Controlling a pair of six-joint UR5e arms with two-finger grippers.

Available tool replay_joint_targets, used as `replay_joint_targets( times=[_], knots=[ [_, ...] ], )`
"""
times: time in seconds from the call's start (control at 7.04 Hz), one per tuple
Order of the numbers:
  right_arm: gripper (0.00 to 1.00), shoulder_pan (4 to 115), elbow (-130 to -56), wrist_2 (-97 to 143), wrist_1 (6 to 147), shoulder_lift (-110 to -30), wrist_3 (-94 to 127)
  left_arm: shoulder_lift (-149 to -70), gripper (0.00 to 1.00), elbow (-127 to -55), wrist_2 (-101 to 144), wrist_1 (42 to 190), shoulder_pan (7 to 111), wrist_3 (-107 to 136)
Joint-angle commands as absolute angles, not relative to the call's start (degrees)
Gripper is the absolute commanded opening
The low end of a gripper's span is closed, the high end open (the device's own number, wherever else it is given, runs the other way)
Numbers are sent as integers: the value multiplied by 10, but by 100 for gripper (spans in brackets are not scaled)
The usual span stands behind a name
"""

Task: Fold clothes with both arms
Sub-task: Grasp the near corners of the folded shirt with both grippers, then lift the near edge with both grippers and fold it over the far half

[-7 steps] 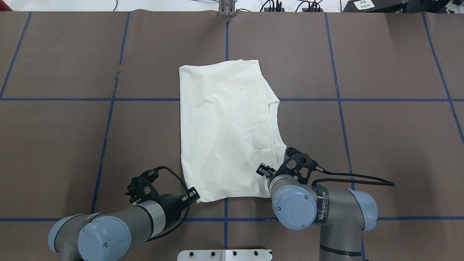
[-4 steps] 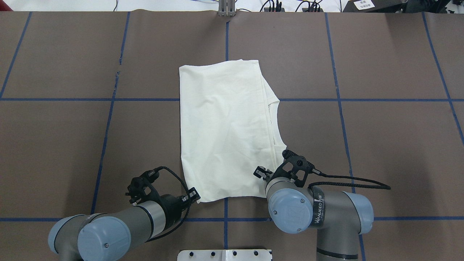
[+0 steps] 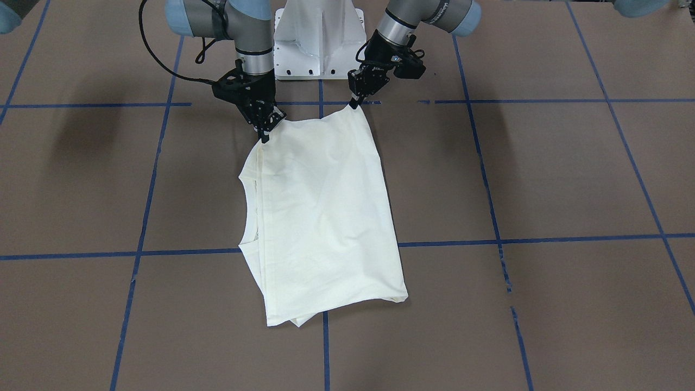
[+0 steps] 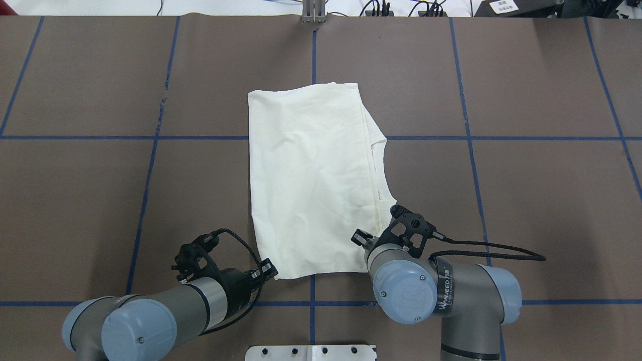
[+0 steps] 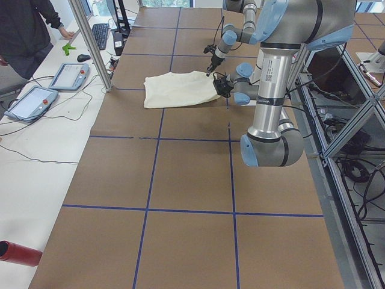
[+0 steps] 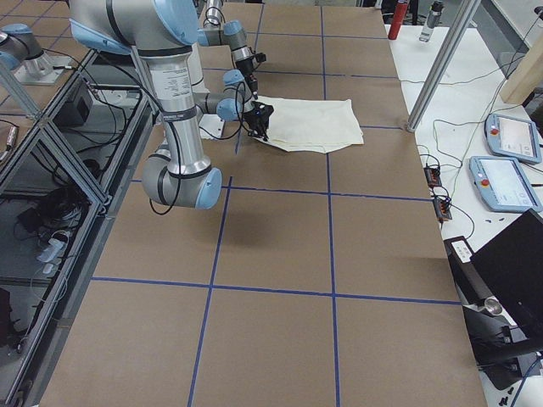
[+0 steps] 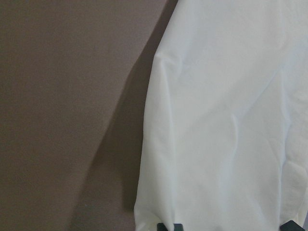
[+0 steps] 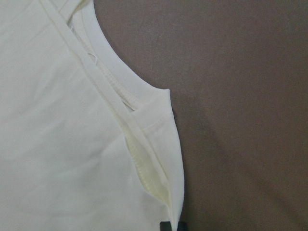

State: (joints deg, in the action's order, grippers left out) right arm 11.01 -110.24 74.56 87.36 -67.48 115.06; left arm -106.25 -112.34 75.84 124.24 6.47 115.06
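- Movement is small. Against a second ago, the right arm has slid a touch toward 7 o'clock in the overhead view. The left arm has risen slightly.
- Cloth has barely answered: only the 7 o'clock corner of the shirt has crept inward a little.
- Folded already into a tall panel, the shirt lies mid-table. Its plain cream side is up and its neckline is on the 3 o'clock edge.
- At the shirt's 7 o'clock corner, the left gripper is clenched on the cloth. In the front-facing view that corner rises to a small peak at its tips.
- At the 5 o'clock corner by the shoulder, the right gripper is pinched closed on the fabric.
- To my eye the right grasp has just settled. The near edge looks ready to be lifted and carried toward 12 o'clock, though the rest of the cloth lies flat, so that fold is not yet begun.
- Writing: "WANJEED" reads in white on the black strap round the right arm; the finer line beneath it is too small to read.
- A white label beyond the table's 1 o'clock corner carries dark characters I cannot make out.
- No lettering or print shows on the shirt.
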Motion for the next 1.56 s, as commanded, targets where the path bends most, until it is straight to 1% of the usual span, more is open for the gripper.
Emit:
replay_joint_targets(
  times=[0.0,0.14,0.28,0.43,0.57,0.71,0.85,0.99,1.28,1.42],
  knots=[
    [0,112,-1195,748,882,-697,1148,-1064,0,-1249,792,1113,63,1149],
    [0,96,-1261,749,929,-707,1148,-1066,0,-1332,796,1027,62,1149],
    [0,71,-1360,751,1033,-706,1153,-1066,0,-1411,819,953,63,1149],
    [0,63,-1394,751,1080,-700,1155,-1072,0,-1437,835,911,63,1149],
    [0,61,-1370,751,1079,-694,1153,-1086,0,-1407,838,904,66,1148],
    [0,75,-1332,751,1078,-668,1147,-1099,0,-1378,838,904,70,1128],
    [0,105,-1289,753,1077,-643,1142,-1115,0,-1357,838,904,106,1076],
    [0,134,-1258,753,1053,-625,1110,-1118,0,-1325,838,904,138,1053],
    [0,185,-1149,790,972,-603,1087,-1151,0,-1252,840,906,185,1008],
    [0,203,-1117,792,945,-600,1075,-1168,0,-1225,840,908,199,992]
  ],
)
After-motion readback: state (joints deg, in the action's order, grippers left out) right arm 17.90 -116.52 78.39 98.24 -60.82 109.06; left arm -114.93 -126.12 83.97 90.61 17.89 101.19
